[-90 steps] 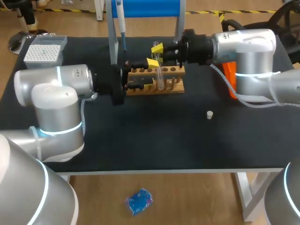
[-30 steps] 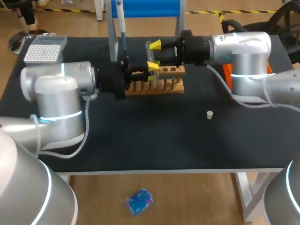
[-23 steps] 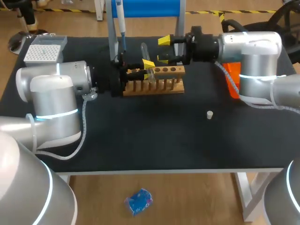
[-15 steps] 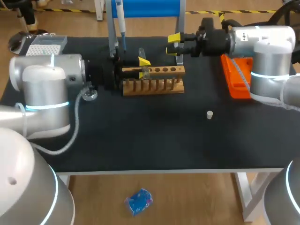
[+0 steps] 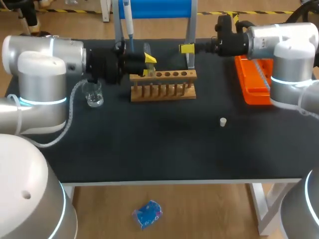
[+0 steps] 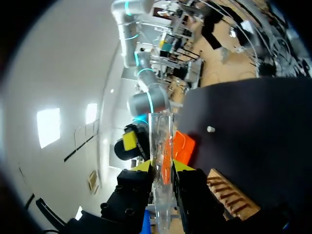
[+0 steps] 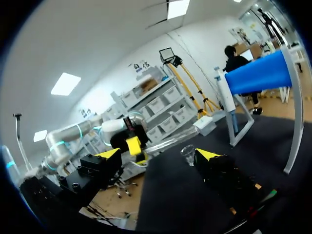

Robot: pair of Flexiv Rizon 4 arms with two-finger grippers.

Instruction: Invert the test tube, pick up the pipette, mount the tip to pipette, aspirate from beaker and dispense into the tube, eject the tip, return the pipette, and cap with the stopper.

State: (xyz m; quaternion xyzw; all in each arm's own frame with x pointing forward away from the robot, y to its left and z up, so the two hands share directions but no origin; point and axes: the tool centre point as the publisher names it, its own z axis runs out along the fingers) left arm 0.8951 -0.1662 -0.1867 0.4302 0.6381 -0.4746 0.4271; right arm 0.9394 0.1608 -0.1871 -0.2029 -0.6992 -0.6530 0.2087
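Left end effector (image 5: 148, 65): fingers closed narrowly on the test tube (image 6: 160, 146), gripping its lower part. Tube long axis near level, roughly front to back, above the left end of the wooden rack (image 5: 164, 85). Right end effector (image 7: 158, 154): fingers wide apart, empty, near the rear edge of the worktop (image 5: 149, 149).
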